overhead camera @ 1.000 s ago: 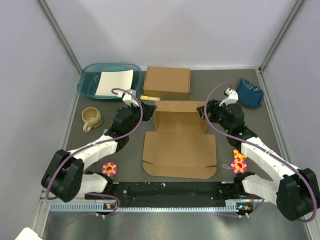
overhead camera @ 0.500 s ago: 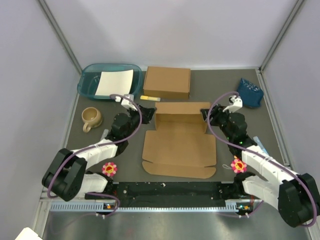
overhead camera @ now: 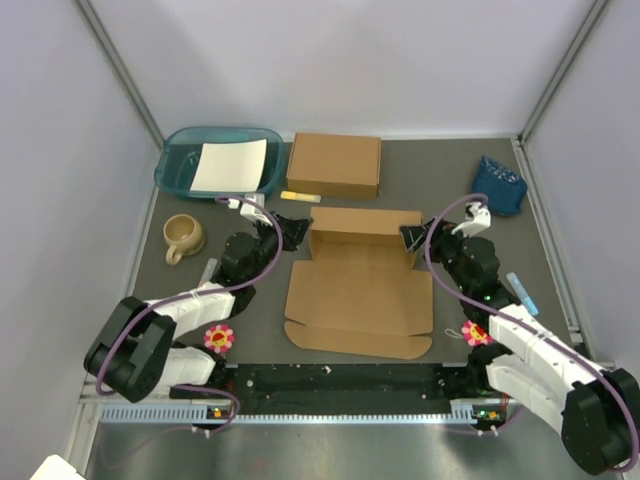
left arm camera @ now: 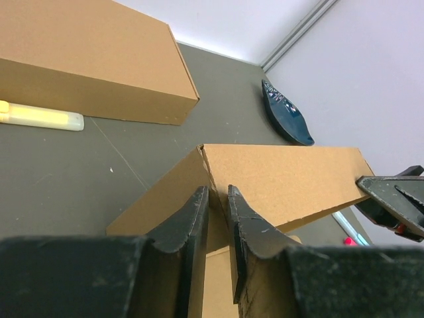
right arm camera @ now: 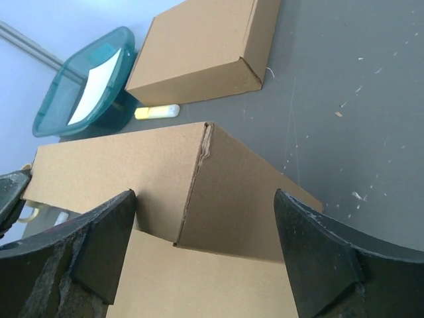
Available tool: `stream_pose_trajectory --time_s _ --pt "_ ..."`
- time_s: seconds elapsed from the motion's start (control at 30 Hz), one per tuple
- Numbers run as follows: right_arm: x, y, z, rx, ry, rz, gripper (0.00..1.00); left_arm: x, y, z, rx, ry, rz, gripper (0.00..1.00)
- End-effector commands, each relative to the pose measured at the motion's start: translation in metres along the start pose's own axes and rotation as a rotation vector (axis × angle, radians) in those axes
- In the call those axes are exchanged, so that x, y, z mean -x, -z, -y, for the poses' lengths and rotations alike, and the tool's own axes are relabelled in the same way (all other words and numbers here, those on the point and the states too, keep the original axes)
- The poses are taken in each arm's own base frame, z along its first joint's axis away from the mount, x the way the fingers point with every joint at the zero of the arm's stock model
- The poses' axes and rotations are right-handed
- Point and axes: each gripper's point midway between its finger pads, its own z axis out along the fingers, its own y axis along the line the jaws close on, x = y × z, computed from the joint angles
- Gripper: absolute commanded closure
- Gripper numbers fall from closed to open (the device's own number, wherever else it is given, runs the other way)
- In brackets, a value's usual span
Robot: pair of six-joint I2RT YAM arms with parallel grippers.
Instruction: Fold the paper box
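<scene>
The paper box lies open at the table's centre, its flat panel spread toward 6 o'clock and its back wall raised on the 12 o'clock side. At the wall's 9 o'clock corner the left gripper is pinched onto the side flap. At the 3 o'clock corner the right gripper is spread wide, one finger on either side of the corner, with no grip that we can see. A second ago the right arm reached further in; it has drawn back toward 5 o'clock, uncovering a pale blue stick; the left wrist has sunk lower. A tan mug stands at 9 o'clock; a yellow tube lies just behind the wall; a closed brown box sits at 12 o'clock; the teal tray at 11 o'clock holds a white paper sheet; a dark blue dish rests at 2 o'clock.
</scene>
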Motion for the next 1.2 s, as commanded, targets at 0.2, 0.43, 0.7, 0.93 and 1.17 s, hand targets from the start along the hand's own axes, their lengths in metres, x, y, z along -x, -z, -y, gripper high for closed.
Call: stream_pose_trajectory --time_s 0.2,0.43,0.7,0.93,1.17 --pt "0.038 0.0 -0.027 -0.018 0.081 -0.044 0.1 -0.057 0.015 -0.024 0.099 -0.018 -0.247 0.78" --pt "0.052 -0.008 -0.022 0.0 0.02 -0.003 0.15 -0.054 0.013 -0.024 0.103 -0.022 -0.242 0.78" --pt "0.03 -0.013 0.001 0.067 -0.079 -0.041 0.33 -0.053 0.009 -0.02 0.09 -0.023 -0.244 0.76" --pt "0.011 -0.015 0.012 0.051 -0.074 -0.091 0.47 -0.053 0.004 -0.016 0.067 -0.005 -0.244 0.73" --pt "-0.037 -0.003 0.042 -0.007 -0.136 -0.16 0.66 -0.064 0.005 -0.02 0.069 0.022 -0.26 0.72"
